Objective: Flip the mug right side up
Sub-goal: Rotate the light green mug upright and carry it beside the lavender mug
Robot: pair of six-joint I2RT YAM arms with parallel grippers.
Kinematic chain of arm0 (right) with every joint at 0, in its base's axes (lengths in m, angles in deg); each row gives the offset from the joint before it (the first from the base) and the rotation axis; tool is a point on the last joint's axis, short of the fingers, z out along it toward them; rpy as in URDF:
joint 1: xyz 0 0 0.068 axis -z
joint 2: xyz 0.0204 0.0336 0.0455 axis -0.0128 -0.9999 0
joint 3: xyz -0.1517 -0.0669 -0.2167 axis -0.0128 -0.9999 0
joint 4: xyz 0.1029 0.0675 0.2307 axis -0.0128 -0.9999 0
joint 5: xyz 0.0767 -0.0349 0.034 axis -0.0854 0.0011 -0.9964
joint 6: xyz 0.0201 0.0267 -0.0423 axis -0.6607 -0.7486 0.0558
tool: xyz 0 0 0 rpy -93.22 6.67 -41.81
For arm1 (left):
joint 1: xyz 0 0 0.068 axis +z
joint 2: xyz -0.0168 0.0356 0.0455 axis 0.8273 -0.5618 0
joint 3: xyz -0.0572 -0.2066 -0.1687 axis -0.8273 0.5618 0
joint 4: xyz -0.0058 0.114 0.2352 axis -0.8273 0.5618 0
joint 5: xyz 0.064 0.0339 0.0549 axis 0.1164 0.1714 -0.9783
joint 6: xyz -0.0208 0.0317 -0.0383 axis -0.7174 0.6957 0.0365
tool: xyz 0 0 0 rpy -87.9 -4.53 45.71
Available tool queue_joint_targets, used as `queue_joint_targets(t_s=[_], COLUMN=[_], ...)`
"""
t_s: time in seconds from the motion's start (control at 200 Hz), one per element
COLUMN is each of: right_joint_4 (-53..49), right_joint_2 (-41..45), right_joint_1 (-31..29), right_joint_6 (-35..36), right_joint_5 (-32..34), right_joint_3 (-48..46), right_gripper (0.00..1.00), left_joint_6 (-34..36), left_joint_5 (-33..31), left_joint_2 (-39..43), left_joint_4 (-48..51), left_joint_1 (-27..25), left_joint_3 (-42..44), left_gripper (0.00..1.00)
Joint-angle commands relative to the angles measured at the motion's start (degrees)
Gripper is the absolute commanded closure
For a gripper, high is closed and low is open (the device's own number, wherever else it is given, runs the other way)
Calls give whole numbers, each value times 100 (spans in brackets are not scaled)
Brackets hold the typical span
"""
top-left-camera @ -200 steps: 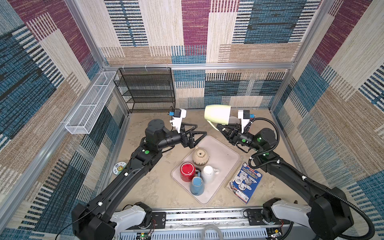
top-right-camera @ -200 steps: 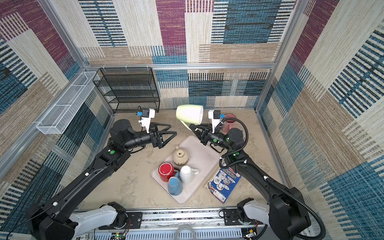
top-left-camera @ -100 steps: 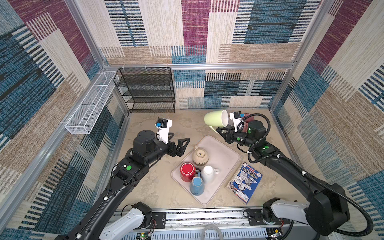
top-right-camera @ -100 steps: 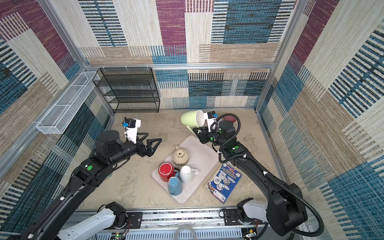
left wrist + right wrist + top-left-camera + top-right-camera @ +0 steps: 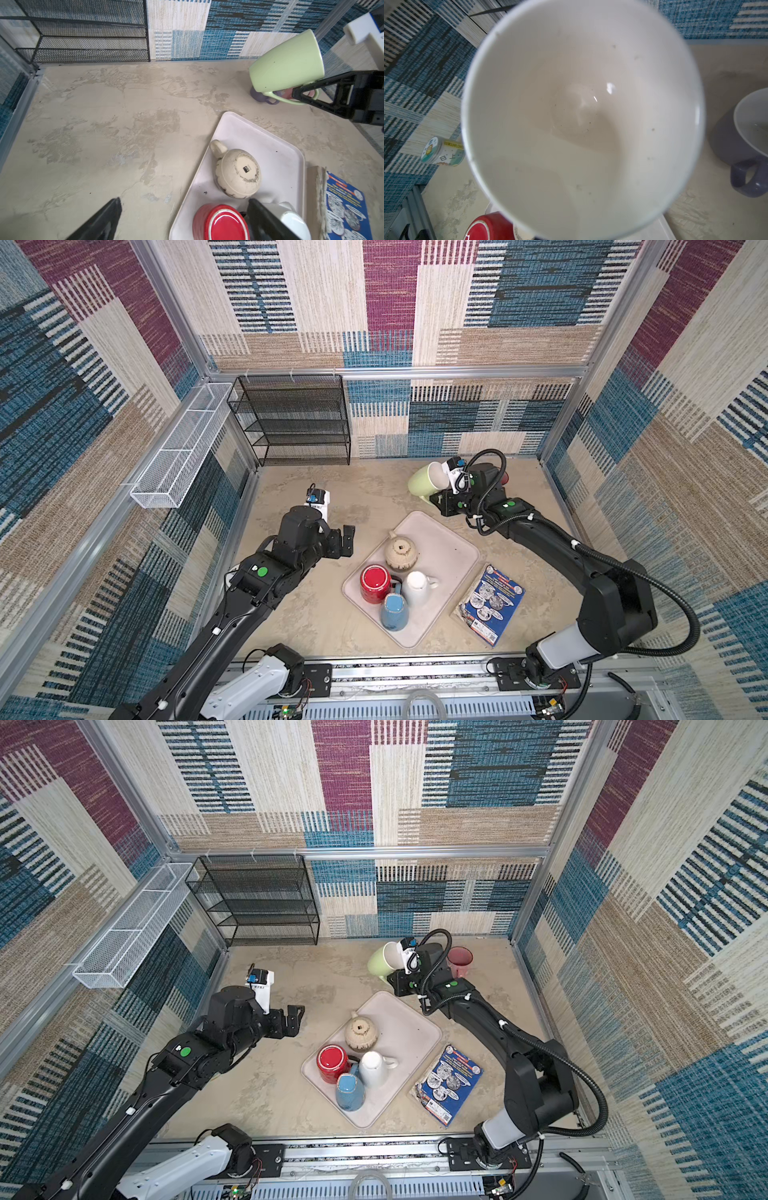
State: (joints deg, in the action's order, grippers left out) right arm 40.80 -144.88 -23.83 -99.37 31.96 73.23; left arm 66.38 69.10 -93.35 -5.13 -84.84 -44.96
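The left arm (image 5: 266, 585) and right arm (image 5: 548, 539) are wearing black shells with a green dot (image 5: 262, 571) each and a white base link (image 5: 249, 689). A black corrugated cable (image 5: 695, 626) is trailing beside the right arm. The left gripper (image 5: 348, 542) is showing angular black fingers.

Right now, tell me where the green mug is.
In both top views the green mug hangs tilted in the right gripper, back right, just behind the tray.

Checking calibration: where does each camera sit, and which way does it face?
Top views: high in front, looking down at the table; left arm, right arm show.
Left wrist: faces tray and green mug; open left hand shows.
Right wrist: looks into green mug; no robot part clearly visible.
Shared: both wrist views show red mug.
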Motion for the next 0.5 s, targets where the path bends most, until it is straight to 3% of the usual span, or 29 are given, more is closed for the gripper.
queue_joint_targets(t_s=[0.0, 0.16, 0.496], right_joint_4=[-184, -610, -1930], right_joint_2=[-293, -830, -2173], right_joint_1=[3, -2, -2], right_joint_6=[175, 291, 561], right_joint_5=[454, 859, 1862], right_joint_3=[338, 891, 2524], right_gripper=[100, 100, 100], left_joint_6=[27, 269, 243], left_joint_5=[-224, -323, 66], left_joint_2=[32, 134, -263], left_joint_4=[478, 646, 860], left_joint_1=[2, 10, 19], left_joint_3=[-68, -18, 157], left_gripper=[0, 0, 0])
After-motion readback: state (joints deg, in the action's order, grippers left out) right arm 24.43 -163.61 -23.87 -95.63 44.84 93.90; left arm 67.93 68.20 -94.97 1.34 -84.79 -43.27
